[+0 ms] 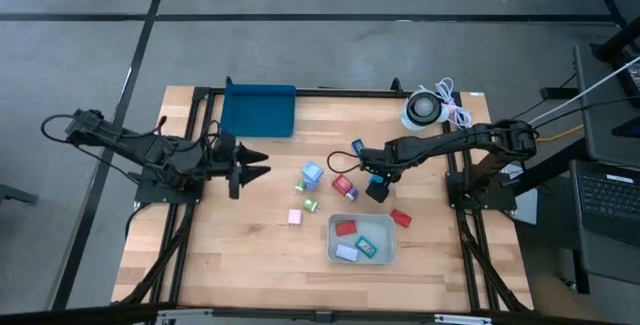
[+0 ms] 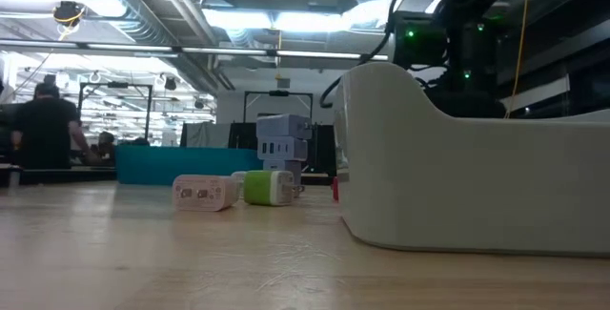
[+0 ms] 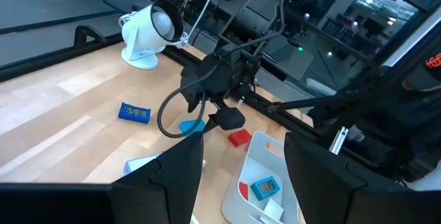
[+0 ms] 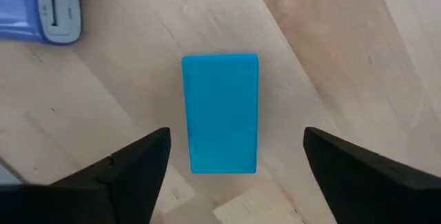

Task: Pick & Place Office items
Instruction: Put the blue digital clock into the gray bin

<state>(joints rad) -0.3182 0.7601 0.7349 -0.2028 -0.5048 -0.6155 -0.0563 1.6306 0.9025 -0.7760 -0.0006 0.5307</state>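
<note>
High view: our white bin (image 1: 388, 255) is holding a red piece (image 1: 345, 228), a teal piece (image 1: 366, 248) and a pale one (image 1: 346, 253). Our right gripper (image 4: 231, 156) is hanging released over a bright blue block (image 4: 220, 112) lying between its jaws, bare wood either side. Our left gripper (image 1: 262, 163) is waiting, jaws spread, well apart from the scattered pieces.

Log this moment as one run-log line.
right pincer: open, above blue block, no contact | left pincer: open, idle at table's left | white bin: holds several items | remaining items: loose on table
</note>
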